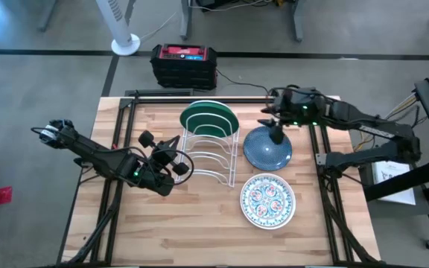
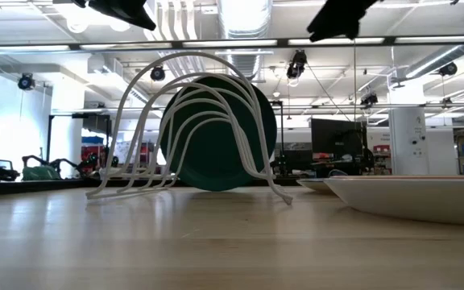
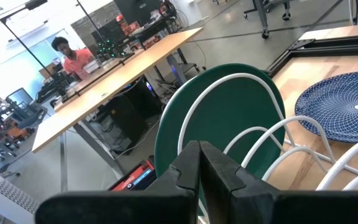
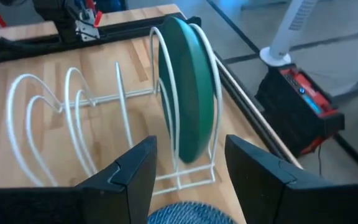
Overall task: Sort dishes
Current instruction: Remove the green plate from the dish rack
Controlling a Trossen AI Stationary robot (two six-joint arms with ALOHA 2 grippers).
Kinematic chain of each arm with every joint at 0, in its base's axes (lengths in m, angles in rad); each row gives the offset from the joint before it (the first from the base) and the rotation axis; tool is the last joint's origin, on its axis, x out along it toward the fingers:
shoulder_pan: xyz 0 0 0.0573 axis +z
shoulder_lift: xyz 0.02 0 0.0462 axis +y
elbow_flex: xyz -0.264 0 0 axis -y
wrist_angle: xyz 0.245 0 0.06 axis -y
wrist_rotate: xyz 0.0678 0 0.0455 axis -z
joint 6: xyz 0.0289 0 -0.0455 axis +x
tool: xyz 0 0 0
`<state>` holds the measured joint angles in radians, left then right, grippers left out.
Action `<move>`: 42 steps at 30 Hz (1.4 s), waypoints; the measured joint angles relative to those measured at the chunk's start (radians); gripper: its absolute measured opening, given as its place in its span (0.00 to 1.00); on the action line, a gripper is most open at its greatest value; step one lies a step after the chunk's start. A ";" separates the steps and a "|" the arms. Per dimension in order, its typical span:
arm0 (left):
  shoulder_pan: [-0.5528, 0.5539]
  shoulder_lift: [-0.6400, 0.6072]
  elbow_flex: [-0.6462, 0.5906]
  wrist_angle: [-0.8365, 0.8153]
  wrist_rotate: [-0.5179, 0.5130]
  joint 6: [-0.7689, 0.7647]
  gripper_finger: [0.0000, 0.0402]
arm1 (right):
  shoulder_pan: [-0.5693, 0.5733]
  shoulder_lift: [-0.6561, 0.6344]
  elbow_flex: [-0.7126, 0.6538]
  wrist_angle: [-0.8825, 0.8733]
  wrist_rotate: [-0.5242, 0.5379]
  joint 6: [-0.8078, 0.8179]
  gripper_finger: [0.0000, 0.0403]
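Green dish [image 1: 208,119] is the only one racked so far: it stands upright in the end slot of the white wire rack [image 1: 211,160], the slot farthest from the left gripper [image 1: 176,165] and off to the side of the right gripper [image 1: 276,128]

Blue speckled dish [image 1: 268,149] lies flat on the wooden table [image 1: 199,231], directly under the right gripper and just beside the rack. Floral dish [image 1: 267,201] also lies flat, nearer the table's front edge than that claw and close beside the blue one; can't tell if the rims touch. Plain white dish: not visible in any view, can't say where it is

Right claw: jaws part open, nothing between them, hovering low over the blue dish. Its wrist view looks past both fingers at the rack and the green dish, with the blue rim right below. Whether a fingertip touches the glaze, can't tell

Left claw: jaws fully closed, empty, parked at the rack's near end, pointing along the wires toward the green dish. Looks idle

Progress call: one dish in, two visible ones left, fourth unaccounted for, so under halfway. Rack has several free slots between the green dish and the left claw

Likely step in hand: right arm picking the blue dish. It lies flat, so the rim grab is the tricky part; glossy glaze could slip, then it has to be tipped upright into a slot
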<state>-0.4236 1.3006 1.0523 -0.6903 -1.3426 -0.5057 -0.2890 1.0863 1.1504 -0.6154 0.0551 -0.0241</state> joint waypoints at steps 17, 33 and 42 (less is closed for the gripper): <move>0.000 0.000 0.000 0.000 0.000 0.003 0.00 | -0.115 0.341 0.071 0.235 -0.050 -0.310 0.45; 0.000 0.000 0.000 0.000 0.000 0.010 0.00 | -0.160 0.456 0.071 0.346 -0.214 -0.354 0.45; 0.000 0.000 0.000 0.001 0.000 0.010 0.00 | -0.164 0.489 0.071 0.361 -0.214 -0.352 0.43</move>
<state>-0.4236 1.3006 1.0523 -0.6895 -1.3426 -0.4957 -0.4526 1.5750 1.2217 -0.2539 -0.1589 -0.3759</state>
